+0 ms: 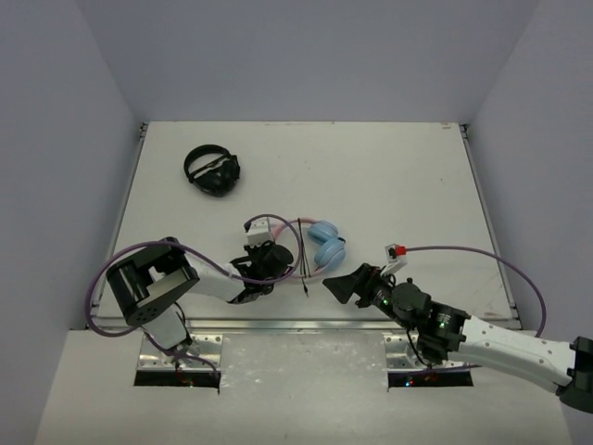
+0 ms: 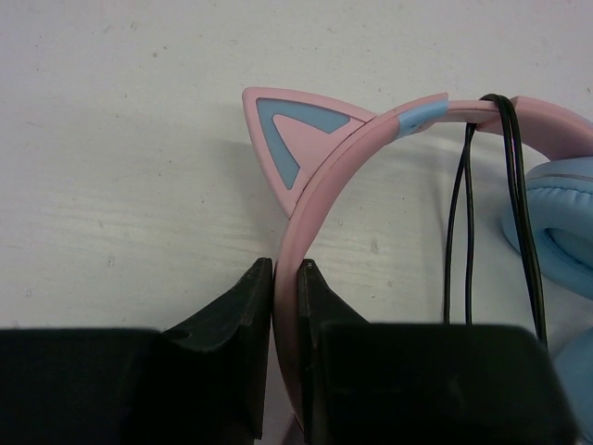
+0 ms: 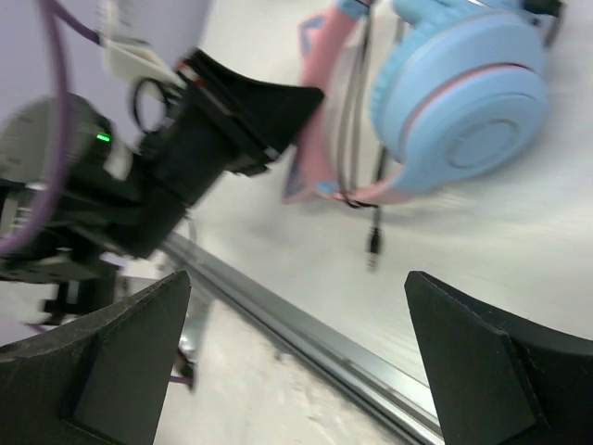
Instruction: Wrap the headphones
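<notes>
- On the white table [image 1: 389, 176], in the top view, the headphones [image 1: 315, 246] lie near the front edge, between the two arms. Their long axis runs left to right: the thin pink headband [image 1: 283, 221] arches toward the left arm, and the two light blue earcups [image 1: 326, 247] sit together at the right end. Strands of black cable [image 1: 301, 252] cross the band from far to near. The left gripper [image 1: 274, 252] reaches in on the band side. The right gripper [image 1: 341, 281] sits just near of the earcups and apart from them. An all-black headset [image 1: 213, 170] lies well apart at the far left.
- At the left wrist, the left gripper [image 2: 285, 269] is clenched on the pink headband [image 2: 324, 185], one pad on each face. A pink cat ear [image 2: 283, 130] with a blue inset points up and left. Two cable [image 2: 463, 232] loops hang over the band, and a blue earcup cushion [image 2: 561, 222] shows at the right edge.
- At the right wrist, the blurred view shows the right gripper [image 3: 295, 283] spread wide with nothing between its fingers. An earcup [image 3: 463, 93] faces the camera with its round outer shell. The cable plug [image 3: 373, 241] dangles below it, beside the left gripper [image 3: 250, 102] and above the metal rail [image 3: 306, 343] at the table's edge.
</notes>
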`<state>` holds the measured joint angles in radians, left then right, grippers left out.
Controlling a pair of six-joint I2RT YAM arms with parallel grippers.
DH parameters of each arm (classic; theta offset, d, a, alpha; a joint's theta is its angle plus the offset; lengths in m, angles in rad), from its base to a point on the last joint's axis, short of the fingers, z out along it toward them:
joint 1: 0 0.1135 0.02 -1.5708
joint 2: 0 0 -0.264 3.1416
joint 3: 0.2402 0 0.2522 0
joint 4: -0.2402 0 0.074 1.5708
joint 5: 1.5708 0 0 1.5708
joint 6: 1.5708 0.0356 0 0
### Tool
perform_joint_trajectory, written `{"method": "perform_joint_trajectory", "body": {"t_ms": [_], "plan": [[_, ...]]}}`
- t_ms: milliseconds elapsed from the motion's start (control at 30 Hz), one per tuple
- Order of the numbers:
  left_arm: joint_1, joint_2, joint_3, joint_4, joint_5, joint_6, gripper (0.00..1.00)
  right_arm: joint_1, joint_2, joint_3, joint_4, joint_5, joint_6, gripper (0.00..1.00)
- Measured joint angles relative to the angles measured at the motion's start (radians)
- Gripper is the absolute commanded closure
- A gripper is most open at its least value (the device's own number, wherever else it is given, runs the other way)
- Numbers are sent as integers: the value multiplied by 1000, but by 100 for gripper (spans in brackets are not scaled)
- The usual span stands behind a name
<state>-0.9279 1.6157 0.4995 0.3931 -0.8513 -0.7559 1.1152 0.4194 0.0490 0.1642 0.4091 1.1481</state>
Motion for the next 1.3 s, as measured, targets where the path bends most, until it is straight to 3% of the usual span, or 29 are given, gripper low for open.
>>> {"method": "perform_joint_trajectory", "body": {"t_ms": [167, 300, 467, 533, 733, 767, 900, 1067, 1300], "plan": [[0, 21, 16, -1, 8, 35, 91, 0, -21, 32, -185, 14, -69, 1], [0, 47, 23, -2, 24, 48, 62, 0, -30, 65, -229, 14, -106, 1], [2, 46, 23, -10, 24, 38, 46, 0, -58, 69, -261, 14, -129, 1], [2, 27, 20, -34, 21, 30, 36, 0, -75, 69, -275, 15, -135, 1], [6, -175, 11, -154, 0, -13, 9, 0, -90, 118, -360, 28, -187, 1], [6, -220, 14, -181, -5, -20, 0, 0, -82, 145, -385, 33, -210, 1], [5, -341, 116, -395, -20, -57, 0, 0, 8, 305, -539, 103, -288, 1], [5, -472, 336, -837, -66, -224, 0, 0, 202, 587, -842, 318, -322, 1], [15, -803, 417, -1246, -131, -285, 0, 0, 429, 935, -1292, 541, -272, 1]]}}
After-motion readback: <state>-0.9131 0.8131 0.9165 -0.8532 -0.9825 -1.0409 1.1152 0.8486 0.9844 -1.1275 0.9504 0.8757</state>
